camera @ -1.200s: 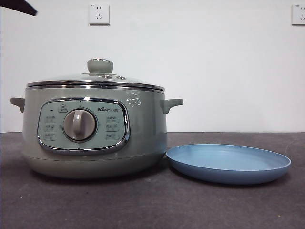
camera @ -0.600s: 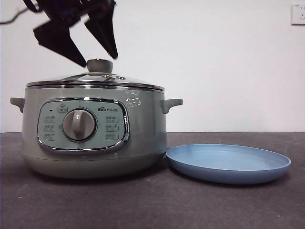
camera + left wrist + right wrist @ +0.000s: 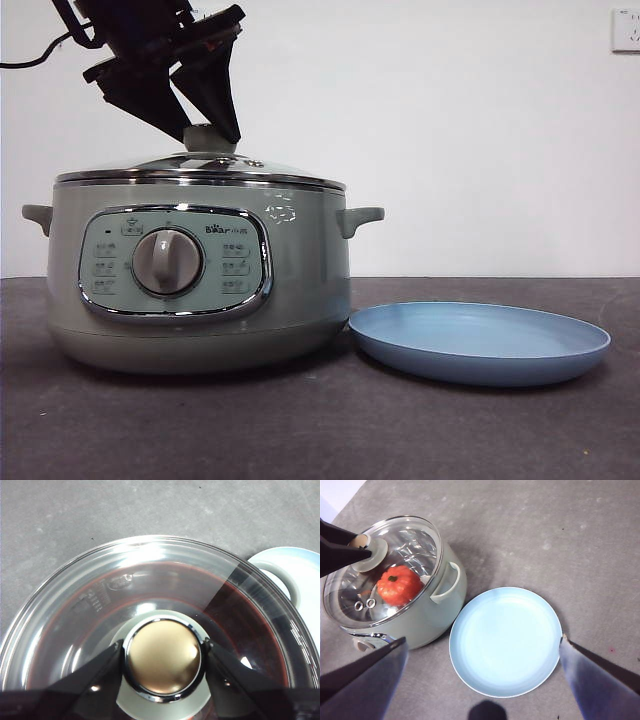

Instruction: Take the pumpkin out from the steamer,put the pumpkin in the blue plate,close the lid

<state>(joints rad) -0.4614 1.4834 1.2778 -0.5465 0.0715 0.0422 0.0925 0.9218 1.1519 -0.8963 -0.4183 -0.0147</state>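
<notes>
Even, bright light is glaring off the lid [image 3: 150, 580], while the near jaws are blurring

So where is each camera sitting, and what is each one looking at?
Front view: low, at table height, looking level at the steamer and the blue plate; the left gripper comes down onto the lid.
Left wrist view: on the left arm, looking straight down at the lid's knob gripped between its jaws.
Right wrist view: high on the waiting right arm, looking down; its open right gripper frames the plate, and the pumpkin shows through the glass.
All three share the lid and plate.
</notes>
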